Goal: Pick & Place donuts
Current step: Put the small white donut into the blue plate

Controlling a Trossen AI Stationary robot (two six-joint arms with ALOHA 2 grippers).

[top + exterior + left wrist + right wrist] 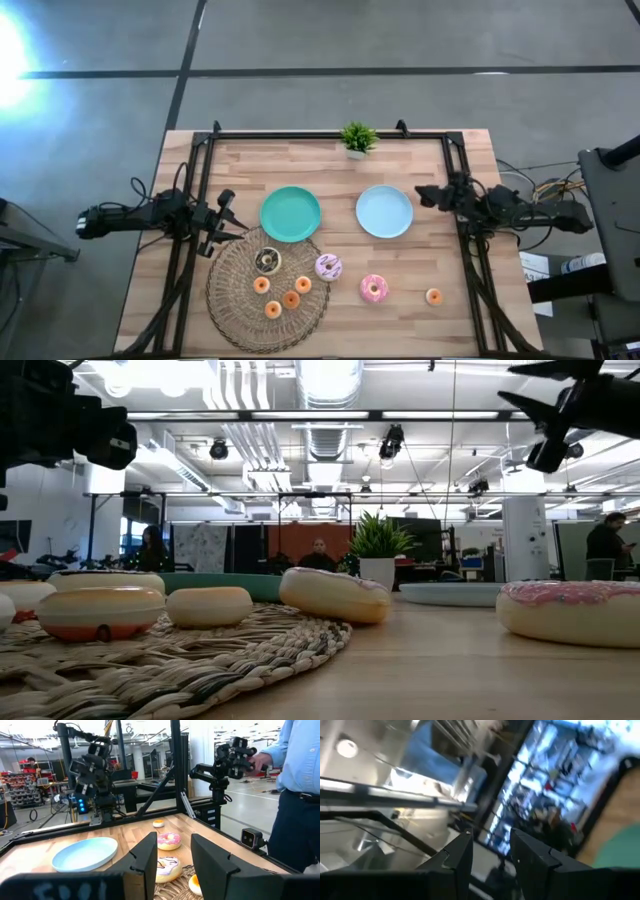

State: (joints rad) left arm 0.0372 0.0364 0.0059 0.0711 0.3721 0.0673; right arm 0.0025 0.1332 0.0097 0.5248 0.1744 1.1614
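A round woven mat at the near left carries a dark brown donut and several tiny orange donuts. A pale purple-striped donut rests on the mat's right rim. On the bare wood lie a bright pink donut and a tiny orange one. Behind them stand a teal plate and a light-blue plate. My left gripper hovers open at the table's left, level, beside the teal plate. My right gripper hovers open at the right, beside the light-blue plate, tipped upward.
A small potted plant stands at the far edge. Dark frame rails run along the table's left and right sides. A person in a blue shirt stands beyond the table's near side in the left wrist view.
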